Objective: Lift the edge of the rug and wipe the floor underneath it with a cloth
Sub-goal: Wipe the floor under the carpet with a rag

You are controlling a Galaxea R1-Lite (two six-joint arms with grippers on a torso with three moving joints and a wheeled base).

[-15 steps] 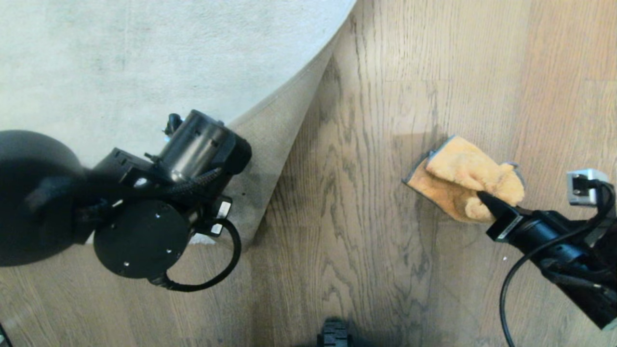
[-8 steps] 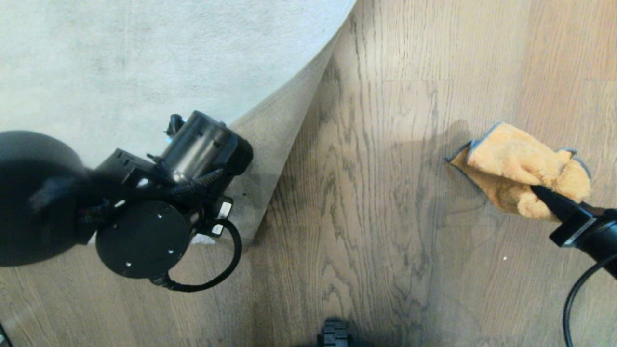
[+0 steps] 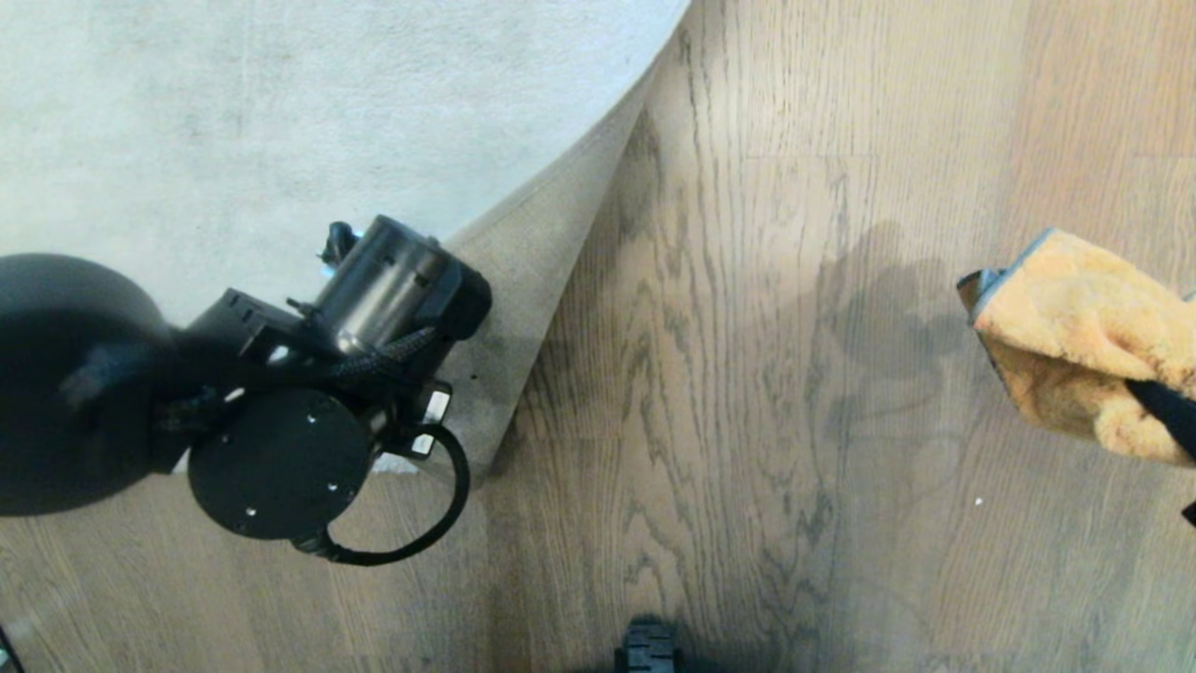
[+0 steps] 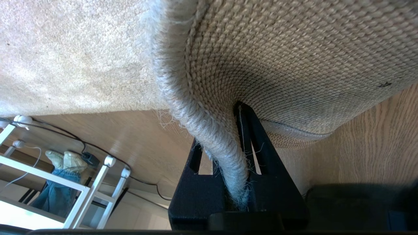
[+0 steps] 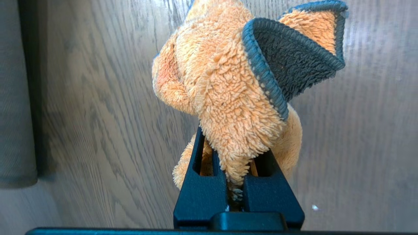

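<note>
The rug edge (image 3: 523, 280) is folded up off the floor (image 3: 710, 393), showing its tan woven backing. My left gripper (image 4: 222, 130) is shut on the rug's bound hem (image 4: 212, 140) and holds it raised; in the head view the left arm (image 3: 374, 308) covers its fingers. My right gripper (image 5: 233, 143) is shut on the orange cloth (image 5: 228, 98) with dark blue-grey trim. The cloth (image 3: 1074, 336) hangs bunched at the far right of the head view, well away from the rug, casting a shadow on the planks. Only one black fingertip (image 3: 1163, 404) of the right gripper shows there.
The pale rug top (image 3: 280, 112) fills the upper left. A white speck (image 3: 978, 502) lies on the planks. A dark part of my base (image 3: 647, 650) shows at the bottom. Past the rug stand a white metal frame (image 4: 98, 182), a floor cable (image 4: 98, 153) and a person's feet (image 4: 62, 160).
My right gripper has carried the cloth to the right, away from the rug, nearly out of the head view. The left arm and the raised rug edge have stayed still.
</note>
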